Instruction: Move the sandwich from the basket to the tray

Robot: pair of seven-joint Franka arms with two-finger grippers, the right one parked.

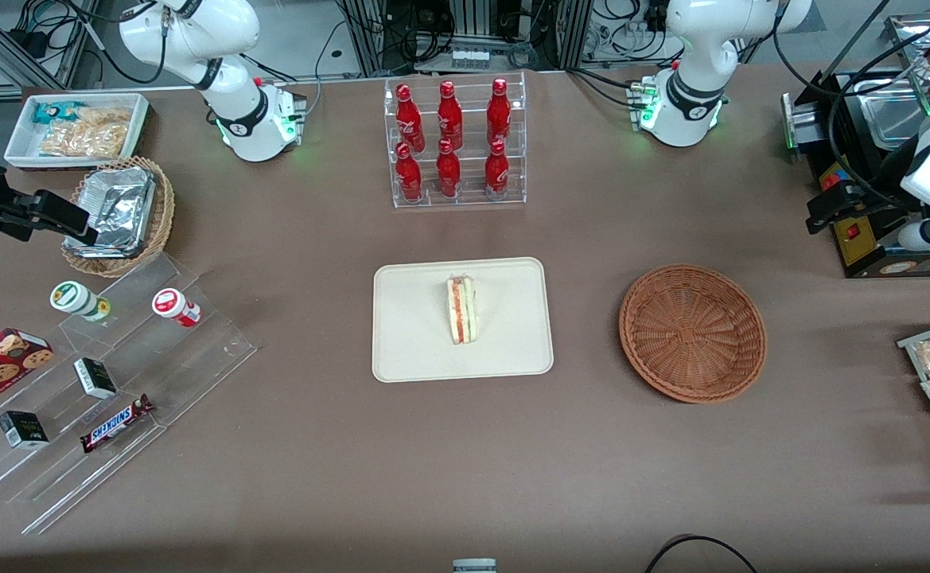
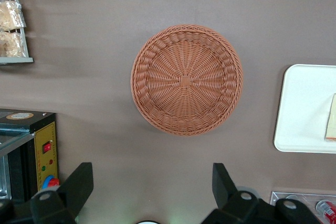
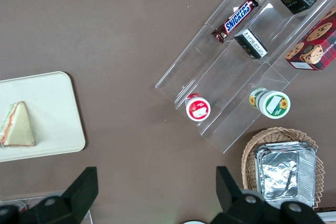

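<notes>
On the brown desk (image 1: 465, 477), nearest the front camera among the task's things, sits the round reddish-brown wicker basket (image 1: 693, 332), and it has nothing in it. Beside it, toward the middle of the desk, lies the flat cream tray (image 1: 417, 350). The sandwich (image 1: 461, 309) rests on the tray, standing on its edge near the tray's middle, with its red and green filling showing. So the job looks done: the sandwich is out of the basket and on the tray. Farther from the camera than the tray stands a clear rack of red soda bottles (image 1: 453, 139). The working arm is pulled up and away toward its own end of the desk, next to a black machine (image 1: 870, 199). Its claw (image 2: 149, 190) hangs high over the desk near the basket, and its two dark fingers (image 2: 79, 184) stand wide apart with nothing between them. The claw touches nothing. From its wrist camera the whole basket shows below, and a bit of the tray with one edge of the sandwich shows off to one side. I think no more picking up is needed. The next move only calls for the arm to keep clear of the tray, so it does not bump the sandwich.
</notes>
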